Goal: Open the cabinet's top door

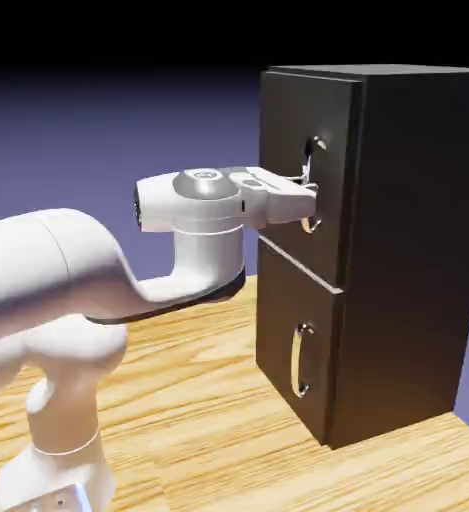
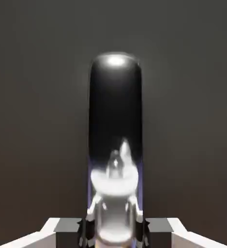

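One upright handle (image 2: 115,106) runs lengthwise between the jaws (image 2: 114,233).

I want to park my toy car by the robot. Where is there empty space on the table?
Bare wood shows between the robot's base and the cabinet, and in front of the cabinet's lower door. It's crowded at the upper handle, where the gripper is.
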